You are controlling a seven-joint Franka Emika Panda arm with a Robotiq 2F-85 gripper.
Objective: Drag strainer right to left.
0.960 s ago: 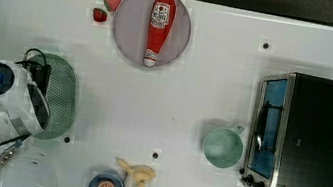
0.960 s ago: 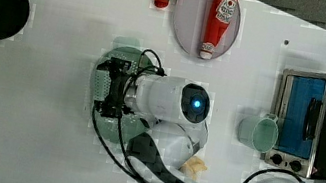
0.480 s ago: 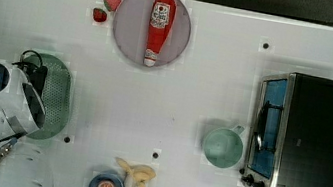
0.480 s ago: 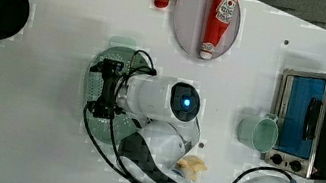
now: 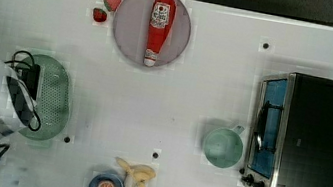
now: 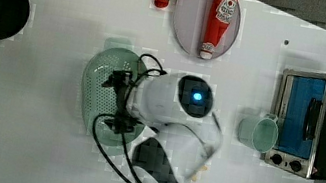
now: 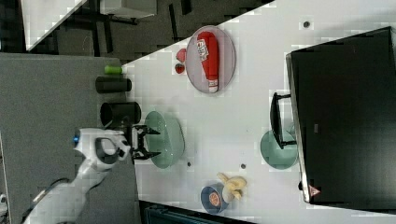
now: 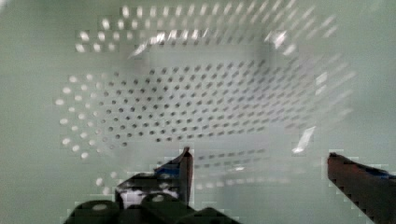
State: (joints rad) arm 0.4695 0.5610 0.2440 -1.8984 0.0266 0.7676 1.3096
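Near the top view's left edge of the white tabletop point(image 5: 193, 103), the tool point(image 7: 148, 142) hangs over the strainer point(image 5: 55, 98).

Its two dark fingers point(image 8: 180, 170) stand well apart, spread open with nothing between them, poised above the pale green strainer's perforated bottom; whether the tips touch the plastic cannot be told. In the right view the tool reaches in over the strainer's rim. The strainer lies well apart from the green mug point(image 5: 222, 147), which sits just beside the toaster oven point(image 5: 306, 141). A ketchup bottle point(image 5: 160, 26) lies on a round plate point(image 5: 127, 26), with two strawberries point(image 5: 105, 8) beside it and a banana point(image 5: 136, 174) near the top view's lower edge.
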